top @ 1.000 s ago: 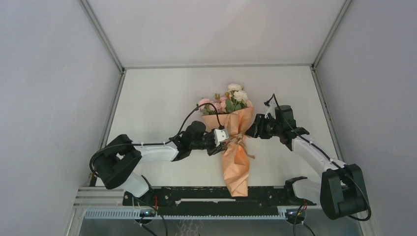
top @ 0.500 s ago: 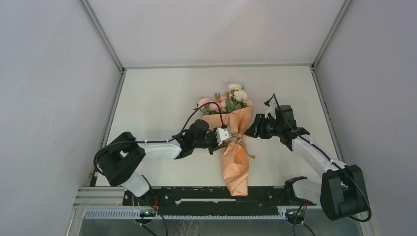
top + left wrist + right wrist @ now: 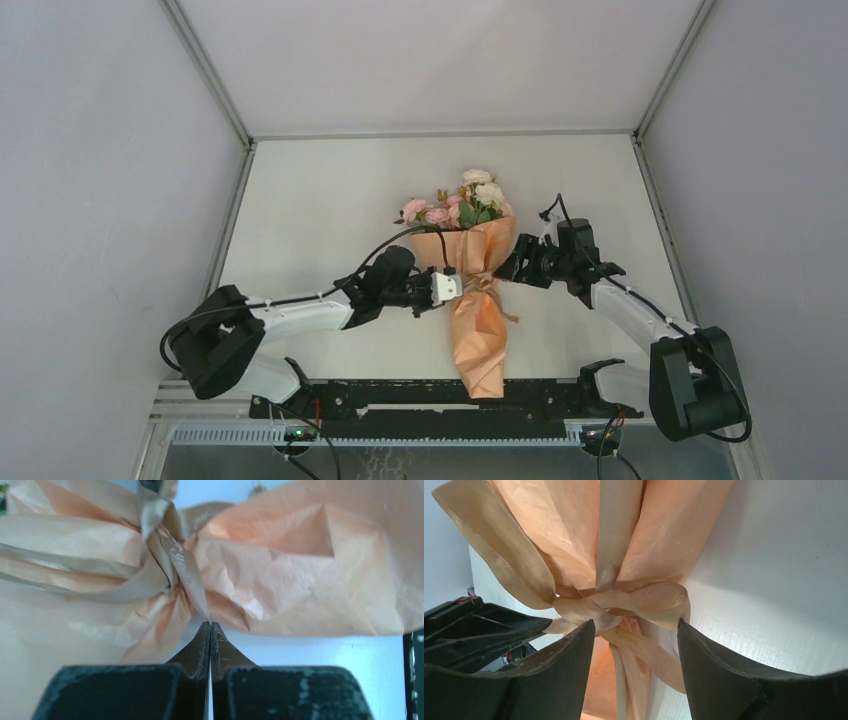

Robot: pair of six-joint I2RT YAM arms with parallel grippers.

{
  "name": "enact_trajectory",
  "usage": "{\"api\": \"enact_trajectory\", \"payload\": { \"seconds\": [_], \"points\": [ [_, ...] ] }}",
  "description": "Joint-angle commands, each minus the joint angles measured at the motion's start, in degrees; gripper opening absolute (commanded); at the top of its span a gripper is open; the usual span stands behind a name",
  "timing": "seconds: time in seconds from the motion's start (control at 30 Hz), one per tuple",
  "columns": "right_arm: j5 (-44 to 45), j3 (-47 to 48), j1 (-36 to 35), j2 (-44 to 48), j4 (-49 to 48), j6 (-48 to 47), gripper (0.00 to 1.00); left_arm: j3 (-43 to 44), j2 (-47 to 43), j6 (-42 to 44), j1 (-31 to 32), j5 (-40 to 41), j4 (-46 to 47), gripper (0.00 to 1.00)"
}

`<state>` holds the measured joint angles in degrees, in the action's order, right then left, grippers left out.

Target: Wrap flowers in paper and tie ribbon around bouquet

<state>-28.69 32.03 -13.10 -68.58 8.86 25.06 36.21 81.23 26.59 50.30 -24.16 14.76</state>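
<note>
The bouquet lies in the middle of the table, with the flowers (image 3: pixel 455 208) at its far end. The orange paper (image 3: pixel 478 340) narrows toward the near edge. The tan ribbon (image 3: pixel 483 285) is knotted round its waist, and the knot (image 3: pixel 165 565) is in the upper left of the left wrist view. My left gripper (image 3: pixel 455 288) is at the bouquet's left side. Its jaws (image 3: pixel 210 624) are shut on the pointed end of a ribbon tail. My right gripper (image 3: pixel 503 268) is at the right side and open. Its fingertips (image 3: pixel 636 622) stand either side of the ribbon loop (image 3: pixel 659 600) and a printed tail, touching neither.
A black rail (image 3: pixel 420 400) with the arm bases runs along the near edge. Grey enclosure walls (image 3: pixel 120 200) rise on both sides. In the right wrist view, the left gripper's black body (image 3: pixel 479 630) sits close to the knot.
The left gripper's jaws have closed, and it has barely moved. The right gripper's jaws have spread wider beside the knot.
</note>
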Motion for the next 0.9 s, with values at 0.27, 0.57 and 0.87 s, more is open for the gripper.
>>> {"api": "enact_trajectory", "payload": {
  "seconds": [0.27, 0.57, 0.87],
  "points": [
    [5.31, -3.55, 0.39, 4.97, -4.64, 10.17, 0.71, -2.41, -4.22, 14.63, 0.02, 0.64, -12.63, 0.00],
    [3.23, -5.01, -0.66, 2.73, -11.61, 14.57, 0.76, -3.55, -3.91, 19.52, -0.01, 0.84, -14.40, 0.00],
    [-1.72, -6.89, -0.76, -2.14, -19.53, 19.86, 0.75, -5.07, -3.45, 23.11, -0.03, 2.40, -15.94, 0.00]
  ]
}}
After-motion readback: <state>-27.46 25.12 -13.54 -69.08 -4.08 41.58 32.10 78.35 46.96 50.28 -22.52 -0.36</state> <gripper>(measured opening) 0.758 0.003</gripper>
